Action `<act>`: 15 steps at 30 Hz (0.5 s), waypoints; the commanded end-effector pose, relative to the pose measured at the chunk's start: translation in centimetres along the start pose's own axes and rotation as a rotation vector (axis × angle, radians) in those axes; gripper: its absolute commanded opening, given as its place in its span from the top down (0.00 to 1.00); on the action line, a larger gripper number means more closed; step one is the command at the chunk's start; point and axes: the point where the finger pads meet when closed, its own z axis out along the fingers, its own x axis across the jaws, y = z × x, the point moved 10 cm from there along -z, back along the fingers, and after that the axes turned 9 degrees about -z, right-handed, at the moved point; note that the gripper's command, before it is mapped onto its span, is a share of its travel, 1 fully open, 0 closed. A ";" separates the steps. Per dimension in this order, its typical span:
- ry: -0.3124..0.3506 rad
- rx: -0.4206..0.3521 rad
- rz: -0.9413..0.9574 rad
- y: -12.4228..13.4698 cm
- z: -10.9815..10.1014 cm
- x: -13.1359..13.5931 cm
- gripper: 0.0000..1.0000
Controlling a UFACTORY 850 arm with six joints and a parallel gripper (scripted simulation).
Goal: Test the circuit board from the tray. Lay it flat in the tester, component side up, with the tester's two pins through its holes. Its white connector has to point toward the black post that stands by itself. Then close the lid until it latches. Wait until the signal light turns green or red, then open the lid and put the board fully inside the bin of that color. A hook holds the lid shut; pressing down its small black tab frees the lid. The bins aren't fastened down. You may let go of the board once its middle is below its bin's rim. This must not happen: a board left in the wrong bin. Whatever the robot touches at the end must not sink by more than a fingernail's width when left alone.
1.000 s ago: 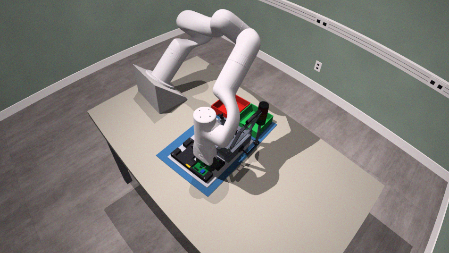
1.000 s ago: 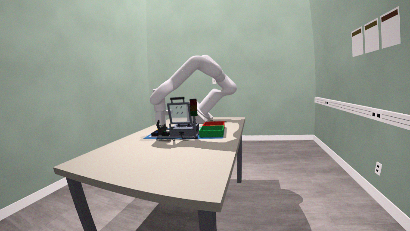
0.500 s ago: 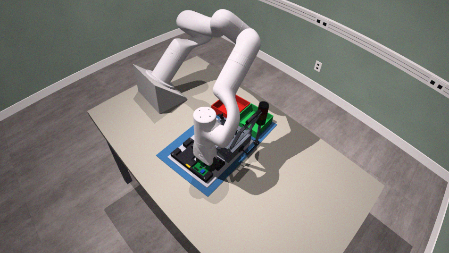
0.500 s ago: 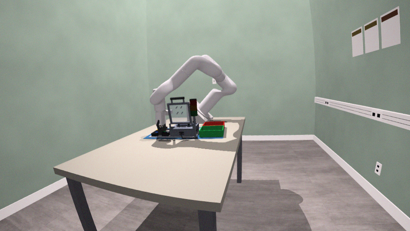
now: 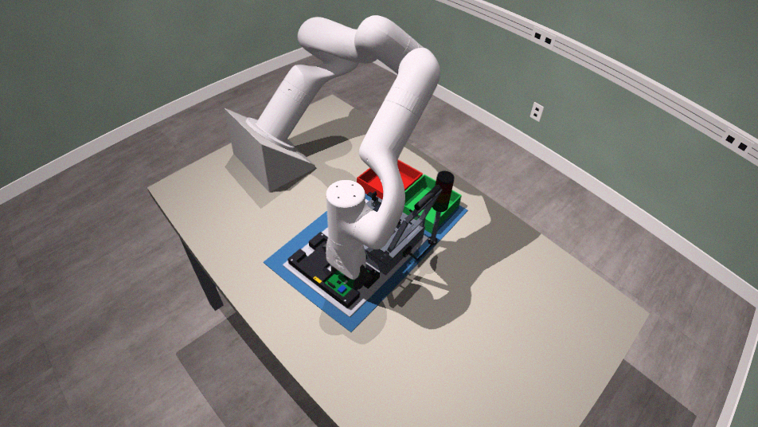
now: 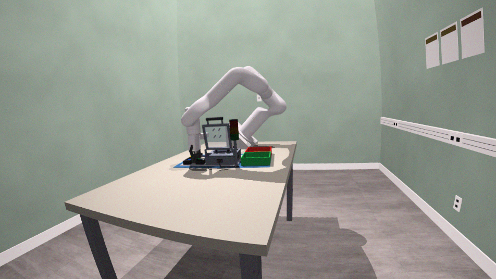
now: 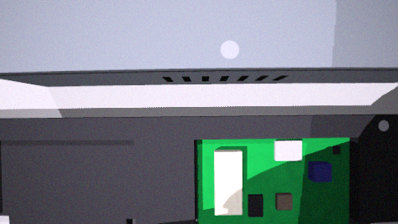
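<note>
The green circuit board [image 5: 339, 282] [image 7: 267, 180] lies flat, component side up, in the dark tray [image 5: 314, 269] [image 7: 84, 175]. The wrist view shows a large white block, a smaller white one and a blue one on it. My gripper [image 5: 354, 280] [image 6: 196, 157] is down at the board, fingers wide, and is not shut on it; the fingertips are mostly hidden and not visible in the wrist view. The tester [image 6: 222, 159] [image 7: 167, 38] stands beside the tray, its lid [image 6: 217, 137] raised. The signal light [image 5: 443, 190] [image 6: 234, 129] shows no bright color.
The red bin [image 5: 369, 186] [image 6: 259, 149] and the green bin [image 5: 451, 212] [image 6: 256, 160] stand beyond the tester. The light's post and the raised lid handle [image 6: 214, 118] rise high near the arm. The blue mat [image 5: 286, 256] lies under the setup.
</note>
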 end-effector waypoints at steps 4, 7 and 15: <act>0.001 -0.001 -0.001 0.0 -0.1 0.1 0.21; 0.001 -0.001 -0.001 0.0 -0.2 0.1 0.21; 0.001 -0.001 -0.001 0.0 -0.7 0.1 0.21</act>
